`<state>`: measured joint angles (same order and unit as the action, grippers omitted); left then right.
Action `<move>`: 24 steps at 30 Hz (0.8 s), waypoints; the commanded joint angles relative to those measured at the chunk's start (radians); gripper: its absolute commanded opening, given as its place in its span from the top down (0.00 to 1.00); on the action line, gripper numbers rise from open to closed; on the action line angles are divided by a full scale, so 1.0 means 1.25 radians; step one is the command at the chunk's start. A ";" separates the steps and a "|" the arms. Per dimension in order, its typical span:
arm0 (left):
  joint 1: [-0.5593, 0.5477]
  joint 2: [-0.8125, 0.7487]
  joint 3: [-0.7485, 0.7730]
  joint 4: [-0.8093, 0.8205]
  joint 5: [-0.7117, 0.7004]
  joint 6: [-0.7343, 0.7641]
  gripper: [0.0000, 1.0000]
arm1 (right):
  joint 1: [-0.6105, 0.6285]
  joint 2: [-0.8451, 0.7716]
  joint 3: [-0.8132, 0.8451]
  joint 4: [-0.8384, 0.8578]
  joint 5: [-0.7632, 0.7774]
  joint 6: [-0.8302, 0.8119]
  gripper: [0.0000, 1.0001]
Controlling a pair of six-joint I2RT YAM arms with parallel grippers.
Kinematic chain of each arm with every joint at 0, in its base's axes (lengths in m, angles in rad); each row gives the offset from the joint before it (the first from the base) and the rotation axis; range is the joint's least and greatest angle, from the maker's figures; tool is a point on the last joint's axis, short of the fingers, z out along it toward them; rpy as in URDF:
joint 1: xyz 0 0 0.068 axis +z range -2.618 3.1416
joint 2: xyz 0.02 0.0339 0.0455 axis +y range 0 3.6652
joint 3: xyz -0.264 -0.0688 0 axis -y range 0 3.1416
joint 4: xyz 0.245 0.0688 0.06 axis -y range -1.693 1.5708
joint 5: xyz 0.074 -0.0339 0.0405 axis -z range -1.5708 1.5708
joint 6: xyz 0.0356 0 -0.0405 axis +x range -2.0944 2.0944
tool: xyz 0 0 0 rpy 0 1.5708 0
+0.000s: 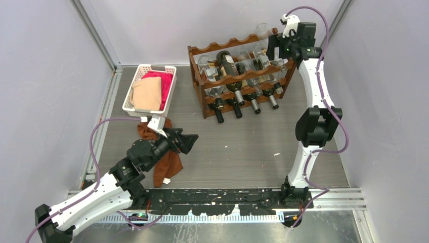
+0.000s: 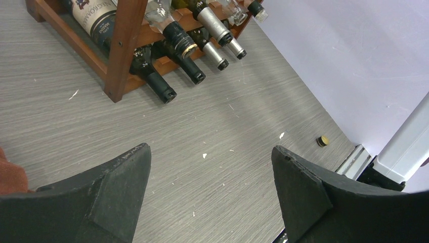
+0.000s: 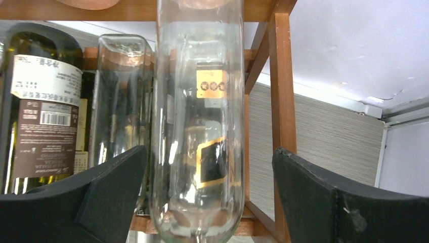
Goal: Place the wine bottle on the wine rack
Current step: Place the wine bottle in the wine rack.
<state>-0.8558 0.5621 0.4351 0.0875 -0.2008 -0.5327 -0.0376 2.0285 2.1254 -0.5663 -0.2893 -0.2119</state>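
Plenty of bare desk (image 1: pixel 243 152) lies open in front of your wine rack (image 1: pixel 228 44), which stands near the far right corner. The clear wine bottle (image 3: pixel 200 126) lies in the rack's right-end cradle, between your spread right jaws. Your left jaws hang spread over the desk's left half.

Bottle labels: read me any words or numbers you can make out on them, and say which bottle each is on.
"NEGROAMA", ends cut off: front label of the dark bottle in the rack.
Barcode label on a dark bottle, right wrist view: upside down, print too small to read.
Gold label on the clear bottle: no legible words.
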 commanded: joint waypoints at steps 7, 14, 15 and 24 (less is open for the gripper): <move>0.003 -0.012 0.062 -0.007 0.007 0.026 0.12 | -0.002 -0.128 -0.015 0.047 -0.029 0.000 0.00; 0.002 -0.017 0.097 -0.047 0.007 0.063 0.12 | -0.003 -0.210 -0.071 0.042 -0.055 -0.001 0.00; 0.003 -0.016 0.102 -0.050 0.007 0.071 0.12 | -0.004 -0.222 -0.077 0.039 -0.058 -0.002 0.00; 0.003 0.027 0.168 -0.068 0.004 0.165 0.05 | -0.023 -0.356 -0.185 0.022 -0.095 -0.005 0.00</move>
<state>-0.8558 0.5743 0.5713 -0.0116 -0.1978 -0.4145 -0.0521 1.6958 1.9362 -0.5610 -0.3702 -0.2119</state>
